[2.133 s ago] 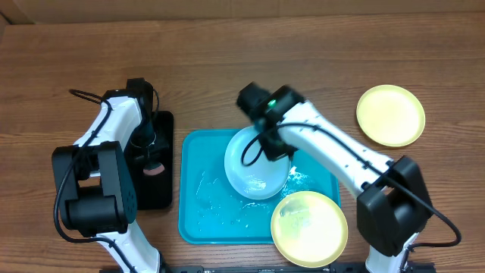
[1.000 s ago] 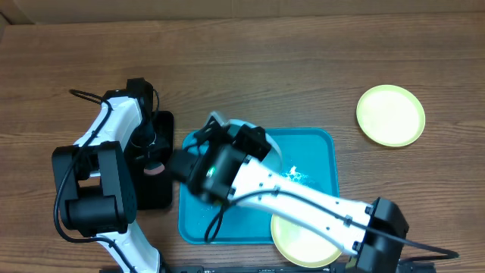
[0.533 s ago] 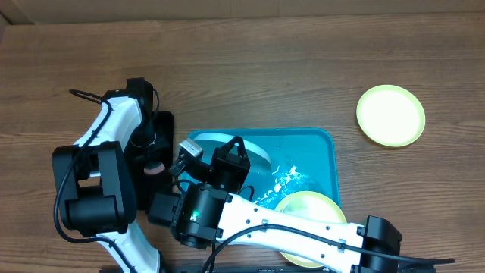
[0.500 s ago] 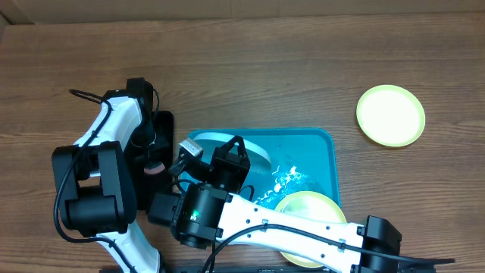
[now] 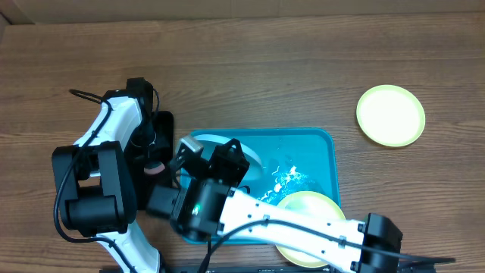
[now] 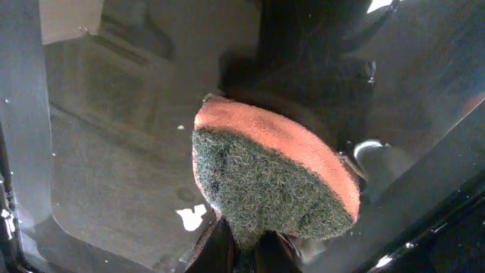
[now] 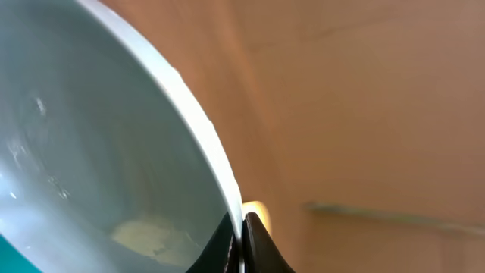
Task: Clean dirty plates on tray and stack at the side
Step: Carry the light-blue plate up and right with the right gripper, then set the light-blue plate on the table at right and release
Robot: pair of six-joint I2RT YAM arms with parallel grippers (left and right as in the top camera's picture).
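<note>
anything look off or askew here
The light blue plate is tipped up on edge over the tray, pinched at its rim by the right gripper; a yellow-green plate overhangs the tray's near right corner.

The turquoise tray (image 5: 314, 148) lies flat on the bench (image 5: 303, 61), with wet streaks glinting on its floor. The light blue plate (image 5: 256, 155) is tilted over the tray's left half, its rim pinched in the right hand (image 7: 241, 241). One yellow-green plate (image 5: 312, 212) overlaps the tray's near right corner. A second yellow-green plate (image 5: 390, 114) lies flat, well apart at far right.
</note>
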